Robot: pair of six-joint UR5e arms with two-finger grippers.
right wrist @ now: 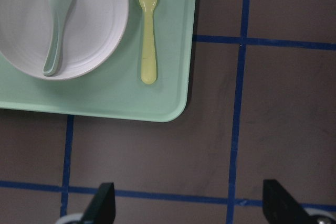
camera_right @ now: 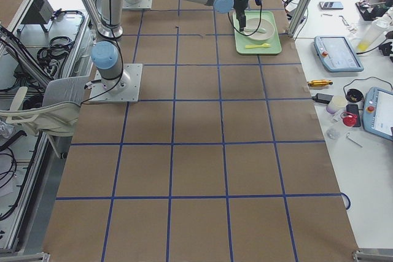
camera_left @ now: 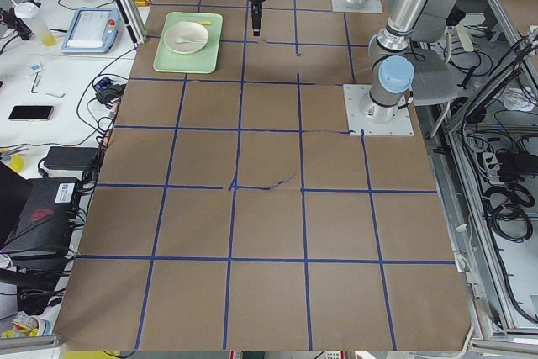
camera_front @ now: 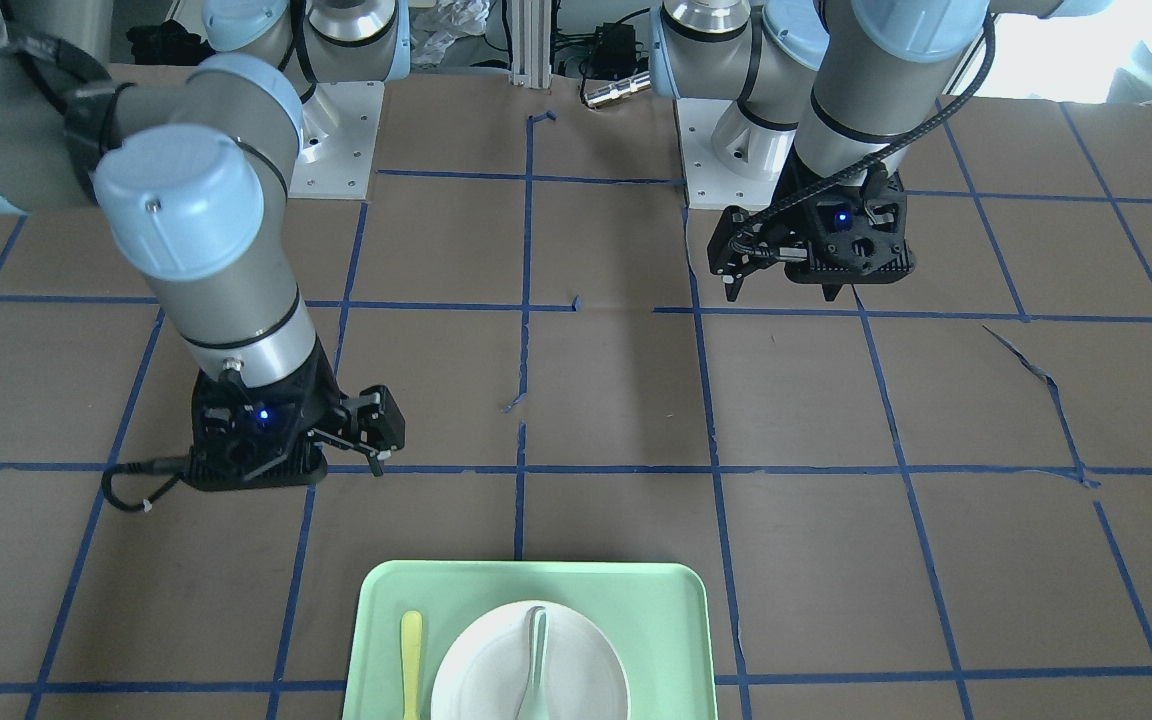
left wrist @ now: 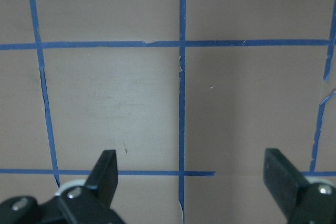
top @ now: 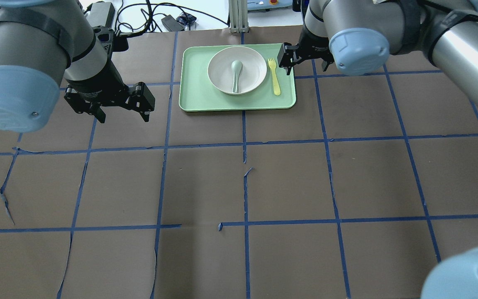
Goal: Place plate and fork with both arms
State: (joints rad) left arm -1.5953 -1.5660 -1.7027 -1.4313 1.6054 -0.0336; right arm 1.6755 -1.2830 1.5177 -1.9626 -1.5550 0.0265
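Note:
The off-white plate (top: 247,62) sits on a mint-green tray (top: 193,89) at the table's far middle, with a grey-green spoon (top: 236,74) lying in it. The yellow fork (top: 274,77) lies on the tray just right of the plate. My right gripper (top: 306,64) is open and empty, hovering off the tray's right edge beside the fork. In the right wrist view the plate (right wrist: 100,19) and fork (right wrist: 148,30) lie ahead of the open gripper (right wrist: 191,205). My left gripper (top: 123,118) is open and empty over bare table, left of the tray. It also shows in the left wrist view (left wrist: 191,179).
The brown table (top: 288,178) carries a grid of blue tape with some torn, lifted strips. Cables and a metal post (top: 238,16) stand behind the tray's far edge. Both arm bases (camera_front: 736,150) are bolted at the robot's side.

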